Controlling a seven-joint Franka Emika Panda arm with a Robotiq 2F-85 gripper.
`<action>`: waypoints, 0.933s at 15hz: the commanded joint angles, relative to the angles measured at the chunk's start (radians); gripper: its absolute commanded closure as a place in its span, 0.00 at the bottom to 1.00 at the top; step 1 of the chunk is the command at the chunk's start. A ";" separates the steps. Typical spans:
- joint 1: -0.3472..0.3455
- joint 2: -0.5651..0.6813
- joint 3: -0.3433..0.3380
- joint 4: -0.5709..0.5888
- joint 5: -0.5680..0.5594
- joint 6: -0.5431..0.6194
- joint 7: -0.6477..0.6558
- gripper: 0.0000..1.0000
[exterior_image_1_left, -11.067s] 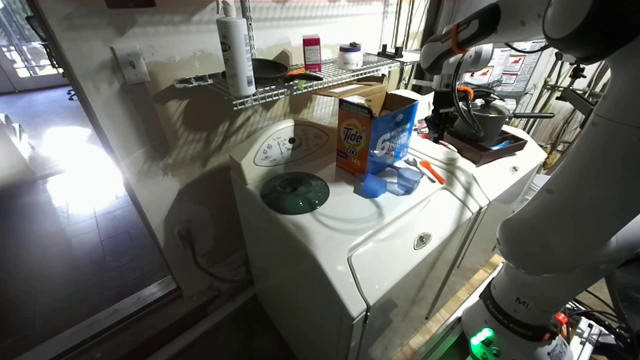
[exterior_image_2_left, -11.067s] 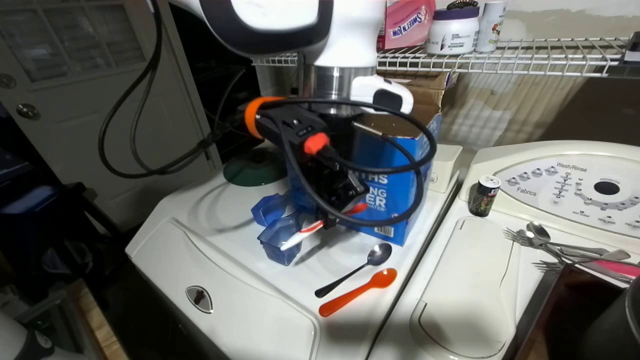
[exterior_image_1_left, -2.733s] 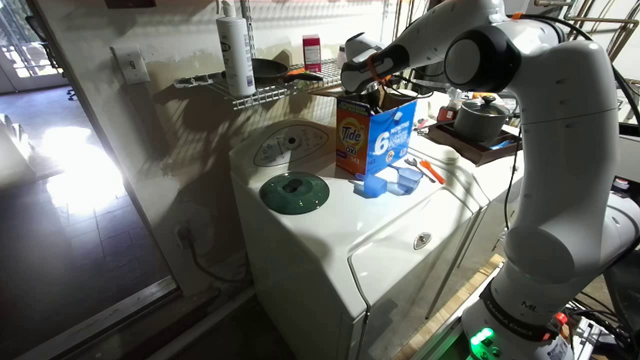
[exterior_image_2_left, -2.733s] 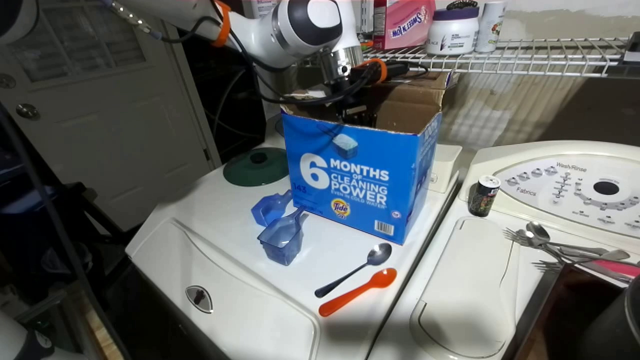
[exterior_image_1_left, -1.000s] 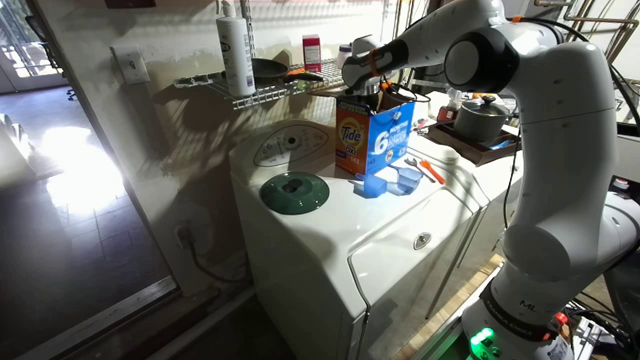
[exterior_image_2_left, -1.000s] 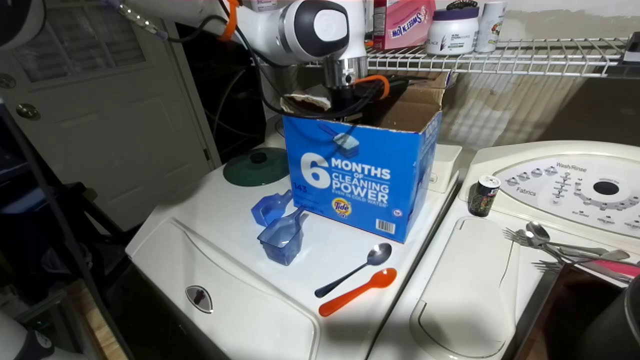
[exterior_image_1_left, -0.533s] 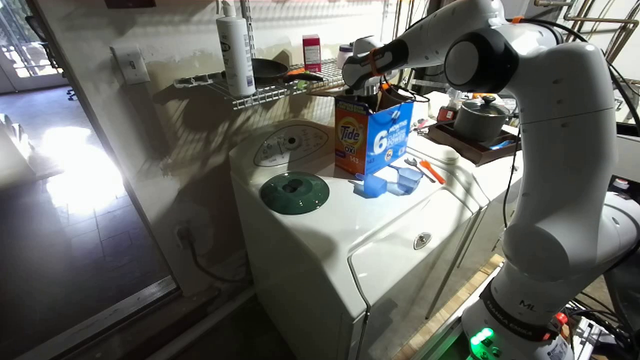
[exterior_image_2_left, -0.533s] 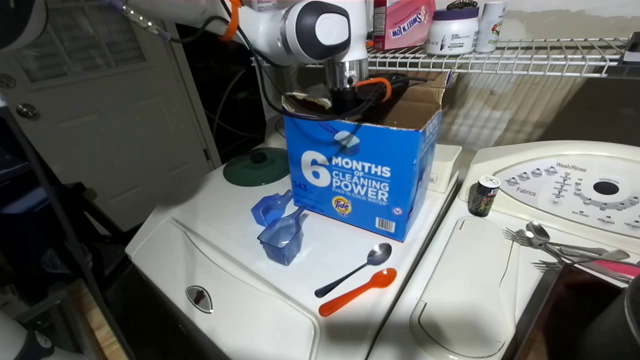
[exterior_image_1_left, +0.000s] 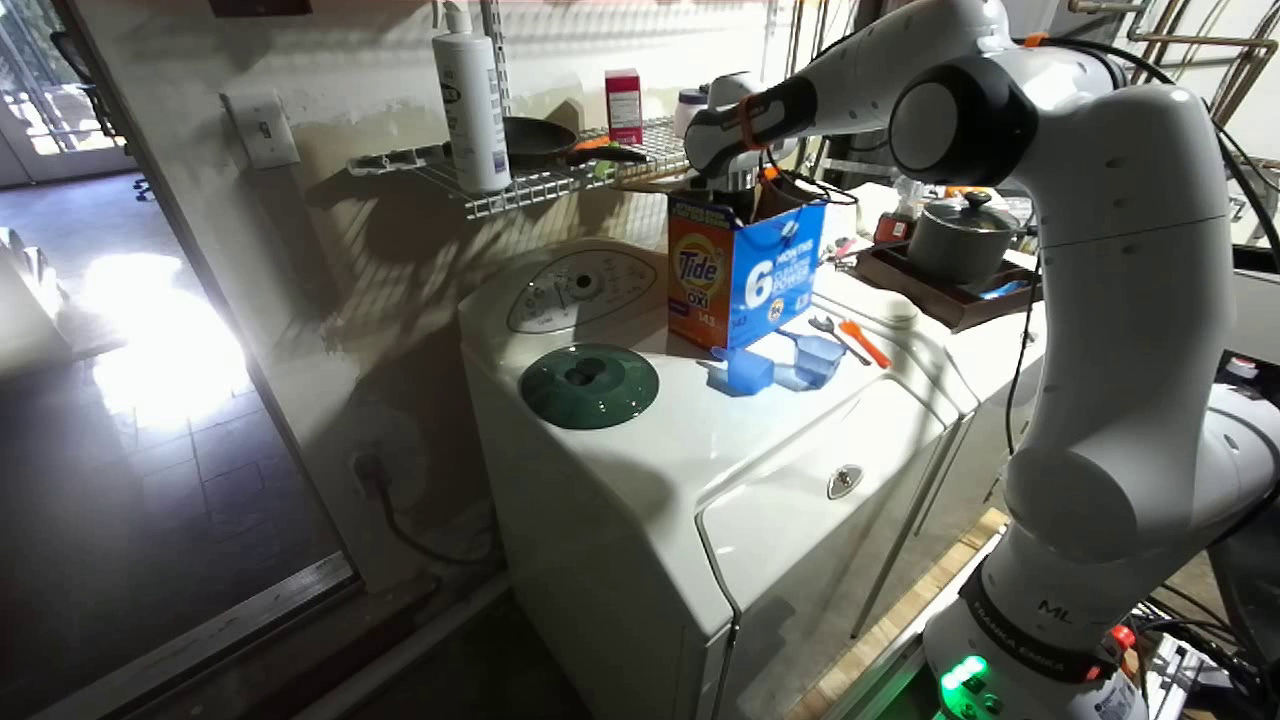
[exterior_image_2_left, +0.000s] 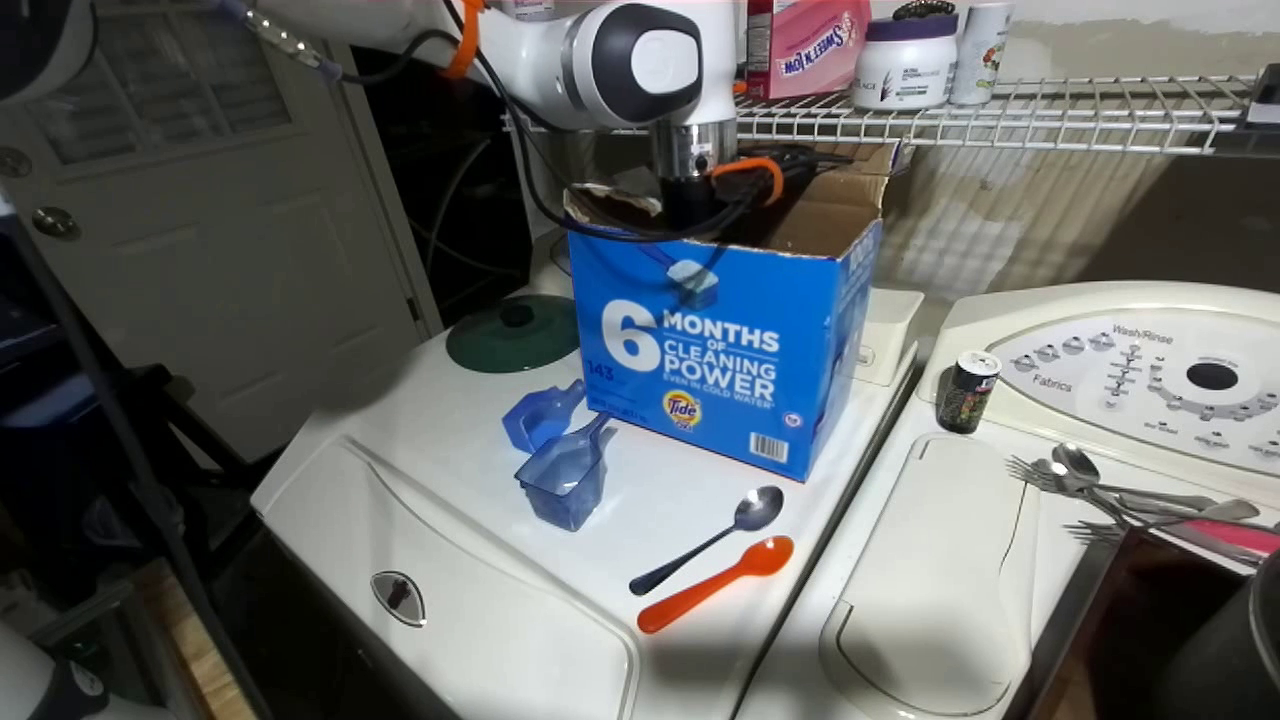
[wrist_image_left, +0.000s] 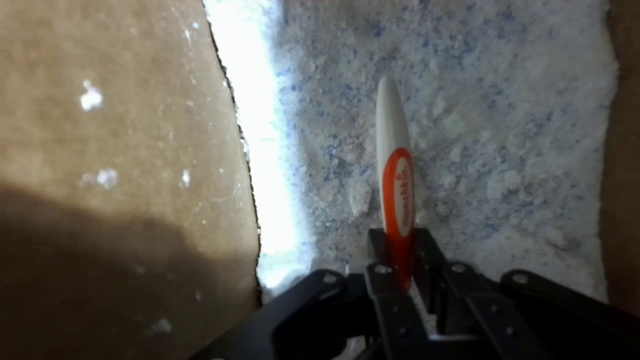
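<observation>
My gripper (wrist_image_left: 400, 242) is shut on a white and orange handled utensil (wrist_image_left: 392, 117) marked "munchkin". Its pale end points up the wrist view; its other end is hidden between and behind the fingers. The gripper is down inside the open Tide box, which shows in both exterior views (exterior_image_1_left: 702, 265) (exterior_image_2_left: 715, 350), so its fingers are hidden there. White powder with blue specks (wrist_image_left: 480, 165) lies below the gripper. I cannot tell whether the utensil touches the powder. A brown cardboard wall (wrist_image_left: 130, 140) of the box is at the left of the wrist view.
Two blue scoops (exterior_image_2_left: 565, 480) (exterior_image_2_left: 540, 415), a dark spoon (exterior_image_2_left: 715, 535) and an orange spoon (exterior_image_2_left: 715, 585) lie before the box. A green lid (exterior_image_2_left: 515, 335) is beside it. A wire shelf (exterior_image_2_left: 1080, 105) hangs above. A pot (exterior_image_1_left: 962, 240) stands in a brown tray (exterior_image_1_left: 955, 312).
The arm has carried the utensil from in front of the box to over it, then down inside. The box has shifted slightly in the last seconds. In the last half second little moves.
</observation>
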 joint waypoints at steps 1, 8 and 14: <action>-0.004 0.076 0.038 0.028 0.078 -0.027 -0.034 0.96; -0.009 0.072 0.039 0.046 0.118 -0.090 -0.025 0.96; -0.016 0.058 0.036 0.051 0.158 -0.111 -0.023 0.96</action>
